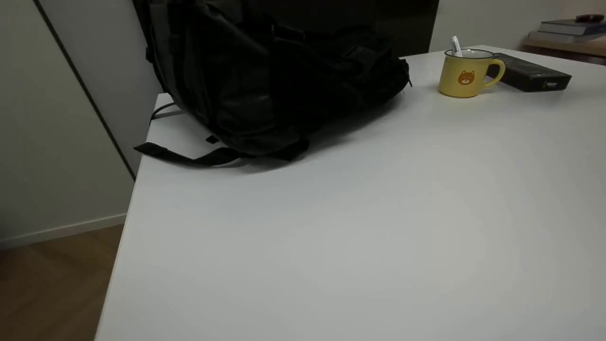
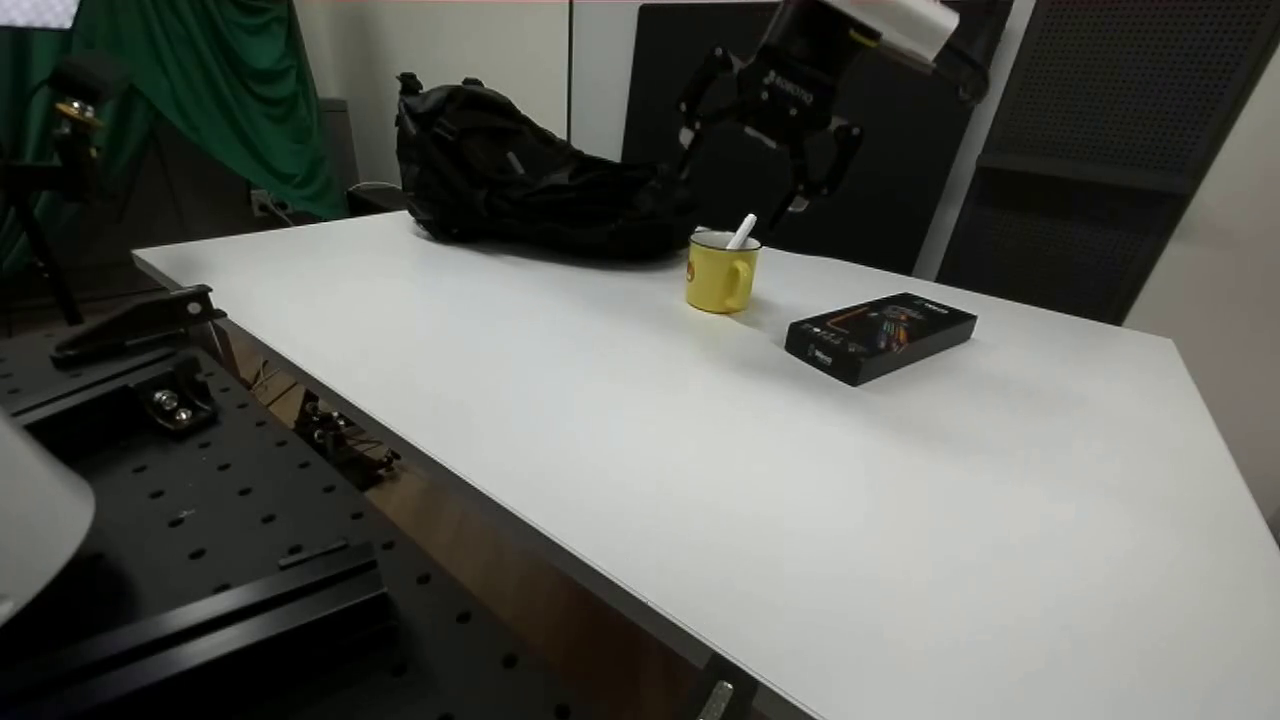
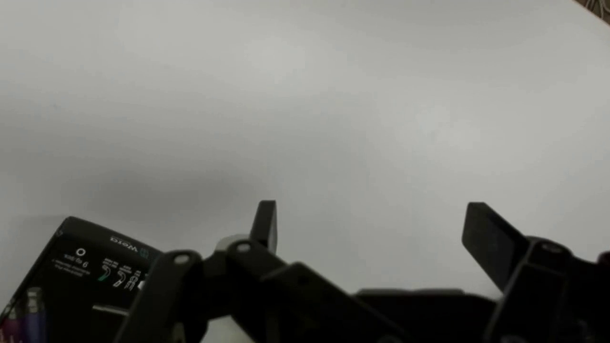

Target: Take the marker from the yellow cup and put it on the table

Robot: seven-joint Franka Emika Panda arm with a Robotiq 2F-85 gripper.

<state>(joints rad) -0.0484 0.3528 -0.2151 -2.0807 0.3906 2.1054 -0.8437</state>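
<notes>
The yellow cup stands upright on the white table and shows in both exterior views (image 1: 454, 78) (image 2: 712, 275). The marker (image 1: 456, 46) leans in the cup, its white end sticking out above the rim; it also shows in an exterior view (image 2: 741, 232). Its lower part is hidden in the cup. The table (image 1: 331, 237) (image 2: 600, 400) also fills most of the wrist view (image 3: 286, 95). My gripper (image 2: 742, 172) is open and empty, above the table and apart from the cup. In the wrist view, nothing lies between its fingers (image 3: 371, 214). I cannot make out cup or marker there.
A flat black box (image 1: 530, 73) (image 2: 880, 340) lies beside the cup and shows at the lower left of the wrist view (image 3: 109, 271). A big black backpack (image 1: 284, 80) (image 2: 530, 180) lies on the table on the cup's other side, its strap on the tabletop.
</notes>
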